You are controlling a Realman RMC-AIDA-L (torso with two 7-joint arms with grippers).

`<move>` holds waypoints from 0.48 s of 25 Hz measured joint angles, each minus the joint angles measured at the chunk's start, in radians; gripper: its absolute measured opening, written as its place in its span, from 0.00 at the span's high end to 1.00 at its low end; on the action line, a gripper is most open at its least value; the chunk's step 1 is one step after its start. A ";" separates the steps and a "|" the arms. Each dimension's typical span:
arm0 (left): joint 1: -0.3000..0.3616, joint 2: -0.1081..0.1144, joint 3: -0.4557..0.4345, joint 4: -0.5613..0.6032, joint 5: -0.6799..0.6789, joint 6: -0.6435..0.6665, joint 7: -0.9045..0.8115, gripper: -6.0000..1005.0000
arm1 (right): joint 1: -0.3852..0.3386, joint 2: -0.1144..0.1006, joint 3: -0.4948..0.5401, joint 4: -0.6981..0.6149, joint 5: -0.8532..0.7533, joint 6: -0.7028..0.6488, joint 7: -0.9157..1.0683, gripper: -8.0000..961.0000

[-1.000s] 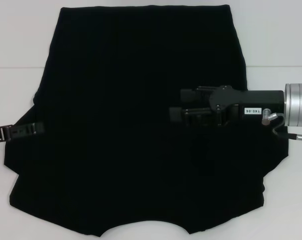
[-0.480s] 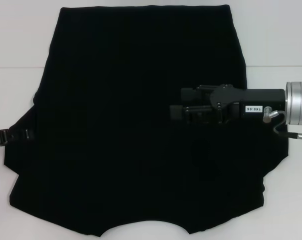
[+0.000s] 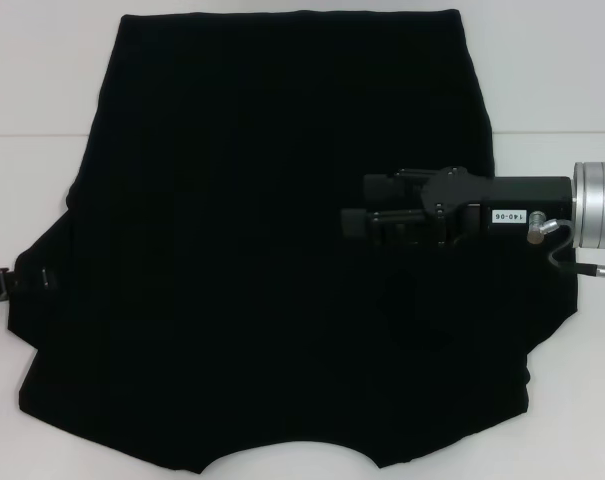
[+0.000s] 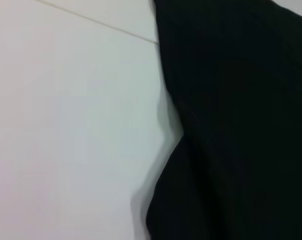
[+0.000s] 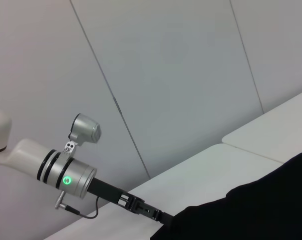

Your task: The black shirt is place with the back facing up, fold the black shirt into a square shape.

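Note:
The black shirt [image 3: 232, 200] lies spread flat on the white table, plain side up, with its curved neckline at the near edge. My right gripper [image 3: 354, 206] reaches in from the right and hovers over the shirt's right half, pointing left, with its two fingers apart and nothing between them. Only a little of my left gripper [image 3: 20, 282] shows, at the shirt's left sleeve edge near the picture's border. The right wrist view shows the left gripper [image 5: 159, 216] meeting the shirt's edge [image 5: 250, 210], its tips hidden. In the left wrist view there is only the shirt's edge [image 4: 240, 125] on the table.
The white table [image 3: 42, 80] shows bare strips to the left, right and far side of the shirt, with a seam line across it. A pale panelled wall [image 5: 165, 75] stands behind the left arm.
My left gripper has drawn back to the left, over the sleeve toward the picture's edge. The right gripper has hardly moved. The shirt lies as before.

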 joint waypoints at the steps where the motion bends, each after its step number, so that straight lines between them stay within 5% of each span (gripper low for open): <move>1: 0.000 0.000 0.000 0.000 0.007 0.000 0.000 0.14 | 0.000 0.000 0.000 0.000 0.000 0.000 0.000 0.08; 12: 0.000 -0.002 0.018 0.000 0.035 0.015 -0.001 0.16 | 0.000 0.001 0.004 0.000 0.000 0.004 0.000 0.08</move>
